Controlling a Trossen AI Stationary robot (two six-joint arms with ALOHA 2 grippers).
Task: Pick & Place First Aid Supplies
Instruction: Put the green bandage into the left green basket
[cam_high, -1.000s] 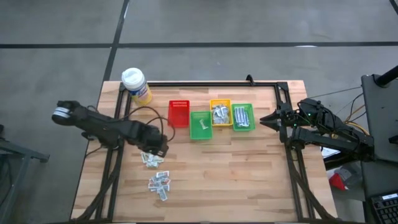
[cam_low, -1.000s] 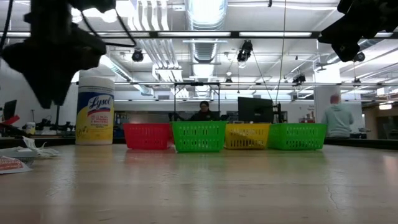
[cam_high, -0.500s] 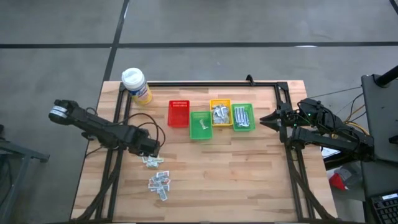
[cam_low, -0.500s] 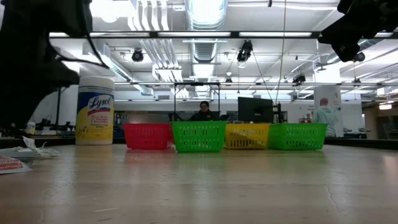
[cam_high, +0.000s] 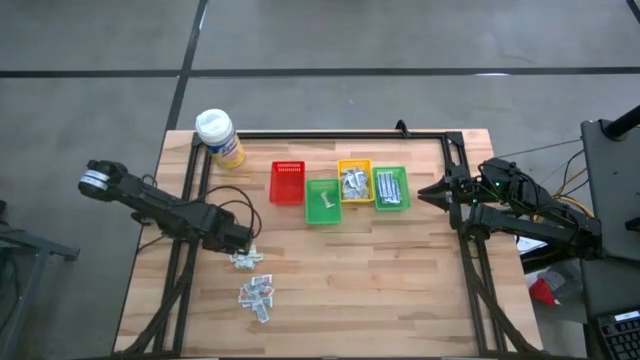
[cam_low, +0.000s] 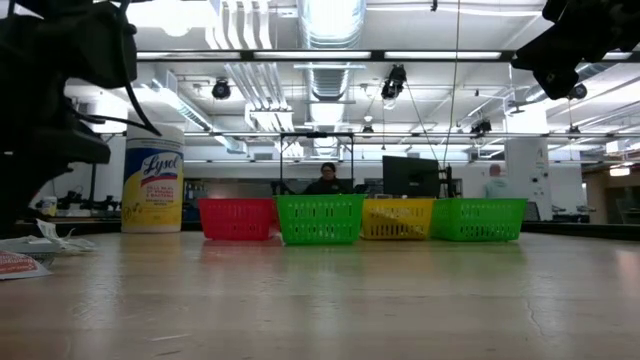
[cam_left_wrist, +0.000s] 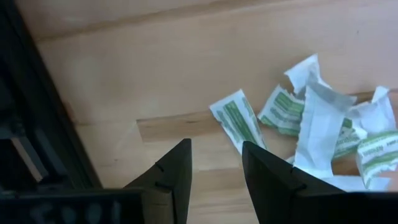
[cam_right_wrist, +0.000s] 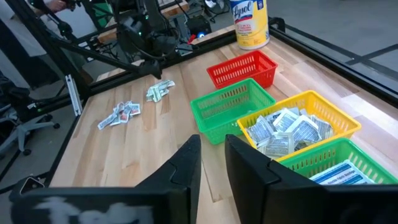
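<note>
High view, left of centre: the left end effector (cam_high: 240, 240) hangs low just above a small cluster of green-striped sachets (cam_high: 246, 259), fingers parted and empty, apparently lined up to pinch one. In the left wrist view the nearest sachet (cam_left_wrist: 236, 119) lies just ahead of the gap, apart from its neighbours, so a clean single pick looks feasible. A second loose pile (cam_high: 256, 297) sits lower on the counter (cam_high: 400, 290). Upper centre, a row of bins waits as sorting targets: red bin (cam_high: 287, 182) empty, green bin (cam_high: 322, 201), yellow bin (cam_high: 354, 181) holding silvery wrappers, and another green one. The yellow bottle (cam_high: 219, 137) stands upper left. The right end effector (cam_high: 432, 192) idles at the frame's right, slightly parted, holding nothing.
</note>
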